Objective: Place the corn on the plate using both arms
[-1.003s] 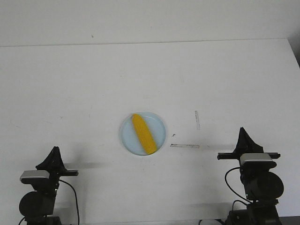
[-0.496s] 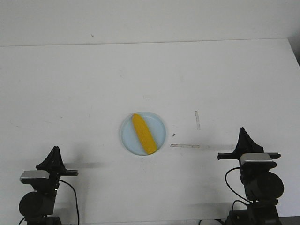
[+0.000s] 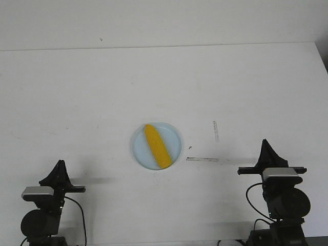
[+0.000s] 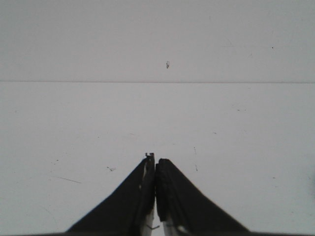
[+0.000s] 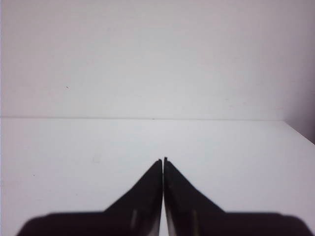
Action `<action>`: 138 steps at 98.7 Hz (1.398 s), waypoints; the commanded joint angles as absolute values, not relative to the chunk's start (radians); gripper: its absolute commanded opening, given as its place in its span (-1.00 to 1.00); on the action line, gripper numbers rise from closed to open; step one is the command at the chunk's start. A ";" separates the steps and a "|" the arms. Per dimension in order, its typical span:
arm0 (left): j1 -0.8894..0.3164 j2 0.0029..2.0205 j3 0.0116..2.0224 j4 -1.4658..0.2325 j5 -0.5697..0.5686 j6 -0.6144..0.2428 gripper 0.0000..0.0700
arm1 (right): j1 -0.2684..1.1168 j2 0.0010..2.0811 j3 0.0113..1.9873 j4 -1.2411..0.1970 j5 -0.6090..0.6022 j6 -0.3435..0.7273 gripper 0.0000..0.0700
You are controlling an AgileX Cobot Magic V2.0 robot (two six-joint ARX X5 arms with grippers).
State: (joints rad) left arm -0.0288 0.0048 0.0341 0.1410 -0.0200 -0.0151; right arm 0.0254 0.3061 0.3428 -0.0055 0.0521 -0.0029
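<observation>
Nothing moved: corn [image 3: 157, 146] still on plate [image 3: 175, 134], L tool [image 4: 155, 169] & R tool [image 5: 163, 164] closed, empty.

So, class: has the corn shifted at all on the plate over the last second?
No. In the front view the corn lies at the same slant on the plate, equally far from the tape strip on the table.

Bright yellow corn [image 3: 157, 146], pale light-blue plate [image 3: 139, 148], plain white table [image 3: 102, 92], black fingers [image 4: 167, 187], silver-grey camera blocks [image 3: 281, 173]
</observation>
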 commanded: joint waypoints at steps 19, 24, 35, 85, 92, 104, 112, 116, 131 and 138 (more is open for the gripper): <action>-0.028 0.003 0.014 0.152 -0.018 -0.019 -0.99 | 0.006 0.234 0.231 0.150 -0.004 0.002 -0.99; -0.028 0.003 0.014 0.152 -0.018 -0.019 -0.99 | 0.001 0.205 0.184 0.203 -0.012 0.002 -0.99; -0.028 0.003 0.014 0.152 -0.018 -0.019 -0.99 | -0.001 0.150 0.121 0.230 -0.028 0.002 -0.99; -0.028 0.003 0.014 0.152 -0.018 -0.019 -0.99 | 0.001 0.001 0.013 0.112 -0.031 0.003 -0.99; -0.028 0.003 0.014 0.152 -0.018 -0.019 -0.99 | 0.002 0.001 0.013 0.120 -0.038 0.003 -0.99; -0.028 0.003 0.014 0.152 -0.018 -0.019 -0.99 | 0.002 0.001 0.013 0.119 -0.036 0.002 -0.99; -0.028 0.003 0.014 0.152 -0.018 -0.019 -0.99 | 0.002 0.001 0.013 0.119 -0.034 0.003 -0.99; -0.028 0.003 0.014 0.152 -0.018 -0.019 -0.99 | 0.002 0.001 0.013 0.119 -0.034 0.002 -0.99; -0.028 0.003 0.014 0.152 -0.018 -0.019 -0.99 | 0.002 0.001 0.013 0.119 -0.034 0.002 -0.99; -0.028 0.003 0.014 0.152 -0.018 -0.019 -0.99 | 0.002 0.001 0.013 0.119 -0.034 0.003 -0.99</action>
